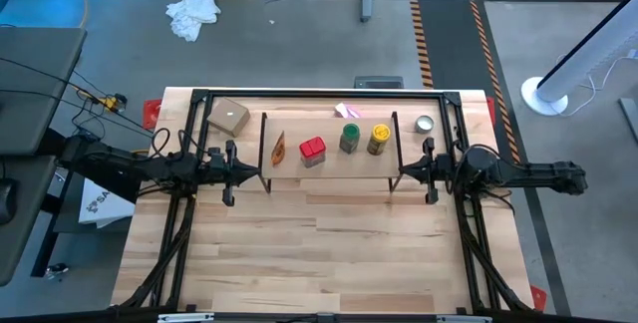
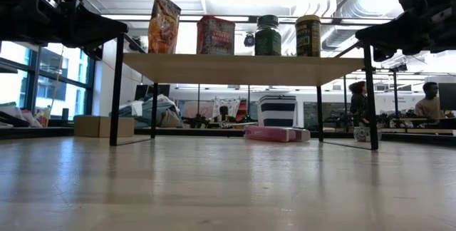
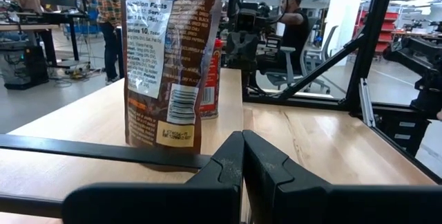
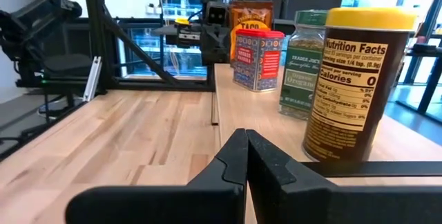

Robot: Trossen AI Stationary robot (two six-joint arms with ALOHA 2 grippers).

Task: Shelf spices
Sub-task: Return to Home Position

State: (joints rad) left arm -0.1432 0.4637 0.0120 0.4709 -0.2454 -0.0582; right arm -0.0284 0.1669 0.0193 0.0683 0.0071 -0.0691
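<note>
Pale wooden counter (image 1: 329,263) carries the long low shelf of light plank on thin black legs (image 1: 329,170). All four spices stand in a row on it: flat orange-brown packet (image 1: 278,149), red boxy container (image 1: 313,152), green-lidded jar (image 1: 349,139), yellow jar (image 1: 379,140). Your left pincer (image 3: 242,140), fingers pressed together and empty, sits at the packet's end. The right pincer (image 4: 246,135), likewise empty, sits by the yellow jar. A careless swing homeward could tip the thin packet or clip the frame.

Shelf (image 2: 242,68) of matt light wood and thin black metal; glossy film packet (image 3: 173,58); smooth pale-wood table (image 1: 319,253).
</note>
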